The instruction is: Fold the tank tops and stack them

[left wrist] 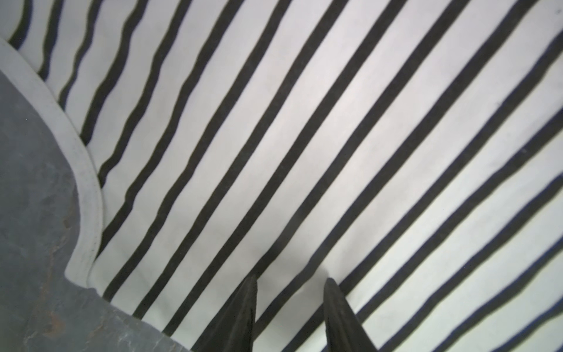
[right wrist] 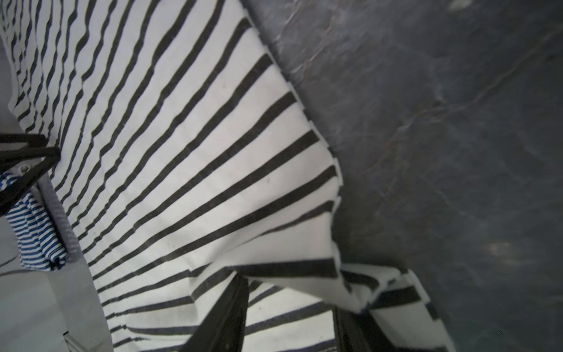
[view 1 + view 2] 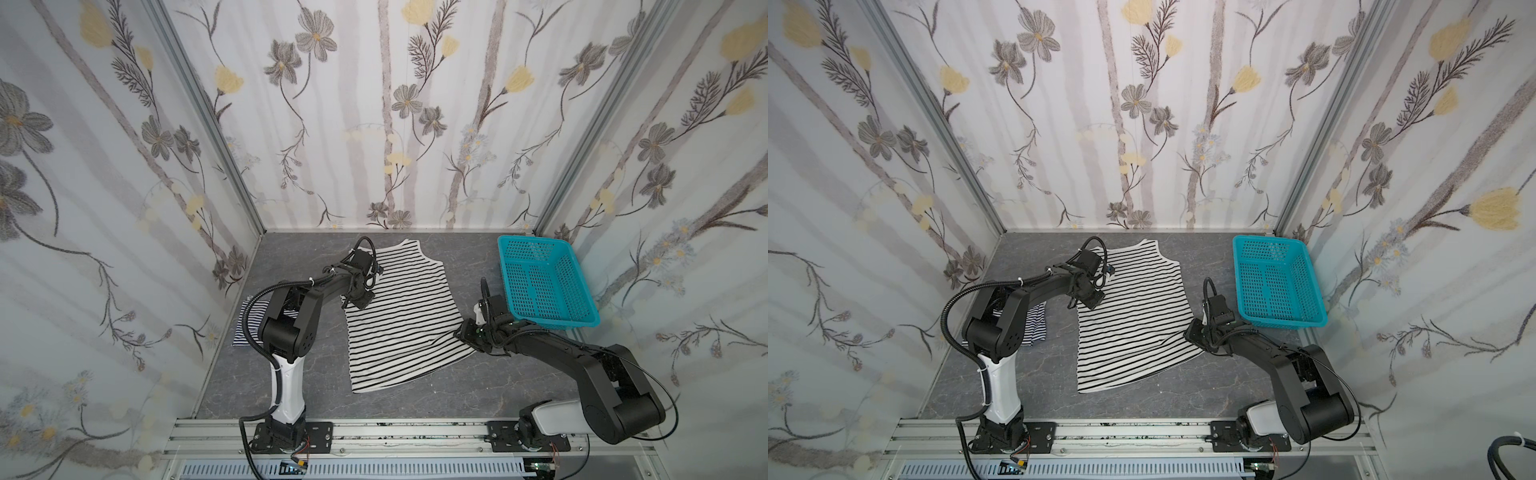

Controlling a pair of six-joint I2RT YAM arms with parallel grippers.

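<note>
On the grey marbled tabletop (image 3: pixel 415 399) we see the wide-striped tank top (image 3: pixel 399 316) spread between both sets of jaws. Our right gripper (image 2: pixel 289 298) stands open at its bunched side edge. Our left gripper (image 1: pixel 291 279) stands parted, tips on the cloth. Near the right jaws the turquoise basket (image 3: pixel 557 324) shows bare floor. The fine-striped tank top (image 3: pixel 1036 324) lies well apart from the left jaws.

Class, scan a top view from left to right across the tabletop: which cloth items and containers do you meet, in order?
navy fine-striped tank top → white wide-striped tank top → turquoise basket
</note>
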